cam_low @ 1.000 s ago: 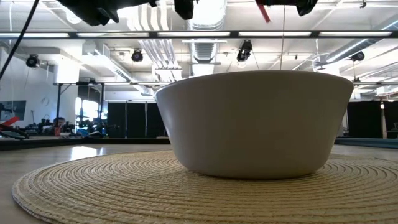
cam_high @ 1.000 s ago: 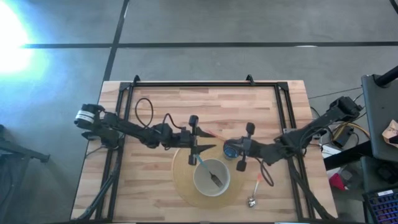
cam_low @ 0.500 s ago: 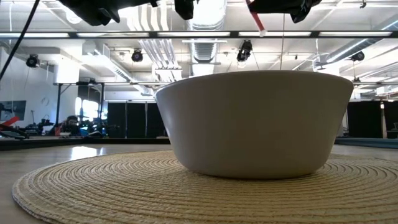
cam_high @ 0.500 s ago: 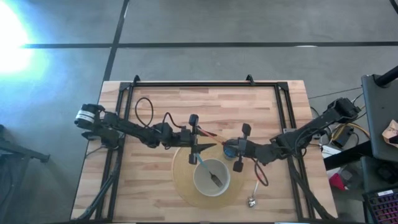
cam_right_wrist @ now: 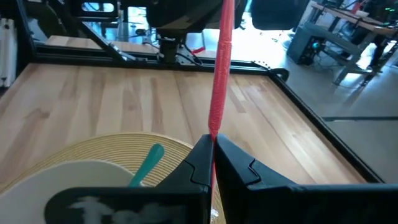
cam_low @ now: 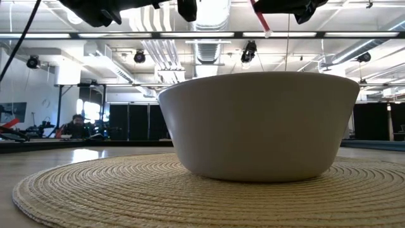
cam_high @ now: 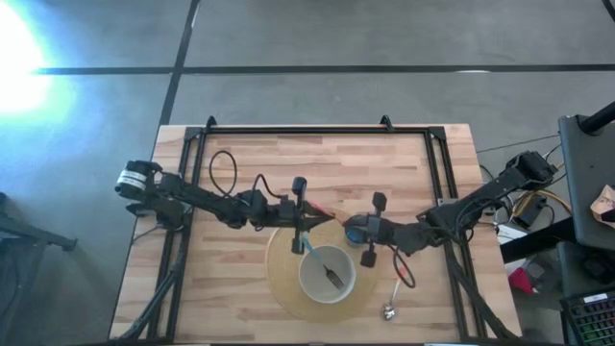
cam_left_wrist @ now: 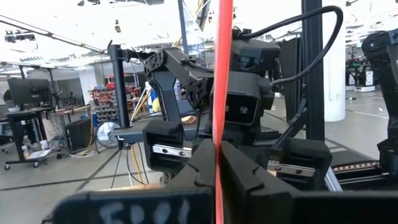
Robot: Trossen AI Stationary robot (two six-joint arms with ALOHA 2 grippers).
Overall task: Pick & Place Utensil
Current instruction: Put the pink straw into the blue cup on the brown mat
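Low view: a round woven mat (cam_low: 95,190) fills the foreground of the wooden table, and a white bowl (cam_low: 259,123) stands on it, with dark arm parts and a red stick end showing overhead. In the room behind, a person (cam_low: 77,121) sits at a desk.

From above, the bowl (cam_high: 327,274) sits on the mat (cam_high: 281,279) in the near middle of the table (cam_high: 240,298). A fork with a teal handle (cam_high: 322,261) lies in the bowl, its handle leaning over the rim. A spoon (cam_high: 393,298) lies on the bare wood just beside the mat.

Above the bowl's far rim the two arms meet. The left gripper (cam_high: 322,222) has its fingers pressed together on one end of a thin red utensil (cam_high: 332,215). The right gripper (cam_high: 348,227) is clamped tight on the other end of the same red utensil (cam_right_wrist: 221,68), which runs between the two grippers, off the table. In the left wrist view the red utensil (cam_left_wrist: 221,81) stands pinched between the closed fingers (cam_left_wrist: 239,168).
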